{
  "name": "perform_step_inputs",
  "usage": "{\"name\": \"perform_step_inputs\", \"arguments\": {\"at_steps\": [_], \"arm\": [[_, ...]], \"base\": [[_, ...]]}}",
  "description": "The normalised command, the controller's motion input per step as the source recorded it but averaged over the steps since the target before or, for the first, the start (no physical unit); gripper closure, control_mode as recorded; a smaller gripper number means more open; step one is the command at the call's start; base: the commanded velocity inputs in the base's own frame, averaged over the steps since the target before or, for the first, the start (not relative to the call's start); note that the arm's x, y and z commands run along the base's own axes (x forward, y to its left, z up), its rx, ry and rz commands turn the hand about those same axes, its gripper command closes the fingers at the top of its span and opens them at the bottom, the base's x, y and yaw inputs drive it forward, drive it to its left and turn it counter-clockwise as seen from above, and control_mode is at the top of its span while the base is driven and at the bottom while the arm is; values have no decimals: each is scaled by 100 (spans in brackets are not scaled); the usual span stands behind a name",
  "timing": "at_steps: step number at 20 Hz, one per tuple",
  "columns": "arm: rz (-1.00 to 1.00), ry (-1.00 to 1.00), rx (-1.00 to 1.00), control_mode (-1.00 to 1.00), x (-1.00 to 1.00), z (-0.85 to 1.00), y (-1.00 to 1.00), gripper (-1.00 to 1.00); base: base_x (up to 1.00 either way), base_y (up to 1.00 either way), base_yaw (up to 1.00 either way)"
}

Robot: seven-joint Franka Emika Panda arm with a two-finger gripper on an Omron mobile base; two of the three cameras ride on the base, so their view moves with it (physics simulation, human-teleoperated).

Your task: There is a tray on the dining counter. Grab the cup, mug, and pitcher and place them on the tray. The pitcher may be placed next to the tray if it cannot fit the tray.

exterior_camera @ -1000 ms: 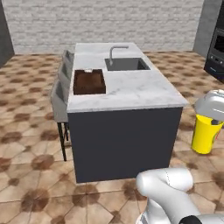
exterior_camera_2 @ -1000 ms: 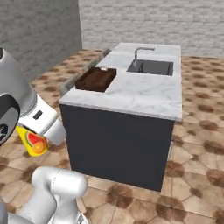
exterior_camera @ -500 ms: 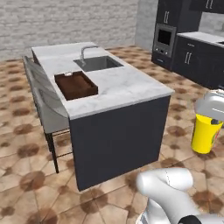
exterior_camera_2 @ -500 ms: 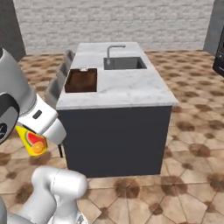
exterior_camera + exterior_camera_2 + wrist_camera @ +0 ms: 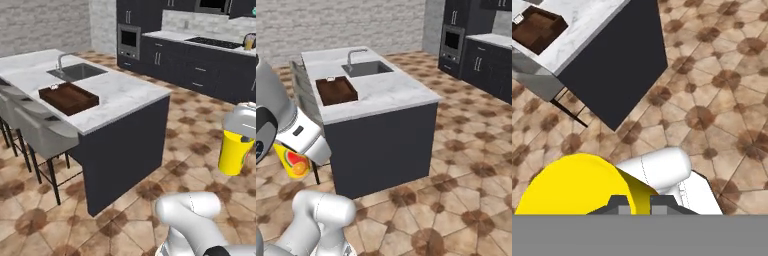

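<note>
My gripper [image 5: 241, 134] is shut on the yellow cup [image 5: 233, 158], holding it by the rim in the air above the floor, right of the island. The cup [image 5: 293, 161] shows its red-orange mark in the right base view. In the hand view the cup [image 5: 572, 186] sits just before the fingertips of the gripper [image 5: 640, 204]. The dark brown wooden tray [image 5: 67, 98] lies bare on the island's marble top, near the stools' side, and also shows as tray [image 5: 336, 91] and tray [image 5: 537, 27]. A small amber-orange shape [image 5: 248, 42] on the far dark counter may be the pitcher. A small teal shape in the upper cabinet, at the top right edge of the left base view, may be the mug.
The island [image 5: 125, 92] has a sink [image 5: 76, 72] with a faucet beyond the tray. Grey stools [image 5: 42, 135] line its left side. Dark cabinets with an oven [image 5: 131, 41] run along the back right wall. Tiled floor lies open between the island and the cabinets.
The whole scene has swung leftward in both base views as the base turned; the island now shows corner-on and dark cabinets have come into view. The cup stays in the shut gripper.
</note>
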Motion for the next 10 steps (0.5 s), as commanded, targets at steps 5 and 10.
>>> {"name": "perform_step_inputs", "arguments": {"at_steps": [5,10], "arm": [[0,0,0,100,0,0,0,100],[0,0,0,100,0,0,0,100]], "base": [[-21,100,-53],[-17,100,-51]]}}
